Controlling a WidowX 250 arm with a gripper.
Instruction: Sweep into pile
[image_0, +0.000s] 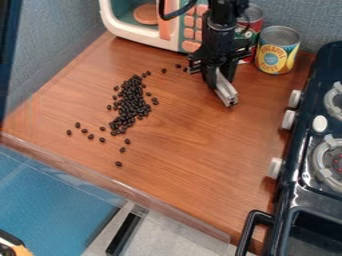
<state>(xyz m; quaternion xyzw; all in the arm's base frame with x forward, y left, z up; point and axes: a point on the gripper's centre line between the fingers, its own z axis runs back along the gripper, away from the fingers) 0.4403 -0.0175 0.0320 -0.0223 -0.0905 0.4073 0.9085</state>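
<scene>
1. The dark beans (130, 107) lay left of centre on the worktop (194, 145), in a dense heap with stragglers around it, so the sweep looked only partly done.
2. The claw (219, 76) hung at upper right of centre, apparently closed on a pale bar (228, 93) that pointed down toward the wood.
3. The likeliest trouble was scatter: a fast or deep stroke could have split the heap, since round beans would roll easily.
4. The lowest bean (118, 164) sat nearest the front edge (100, 172) — a push toward lower left risked sending it over.
5. The bar was narrow; held too high or tilted, it might have skipped over beans or twisted in the grip.
6. The toy microwave (122, 31) at the top held an orange disc (146, 14).
7. The yellow-and-blue can (276, 52) and red can (252, 30) stood at upper right, their tops seemingly sealed — contents impossible to tell.
</scene>
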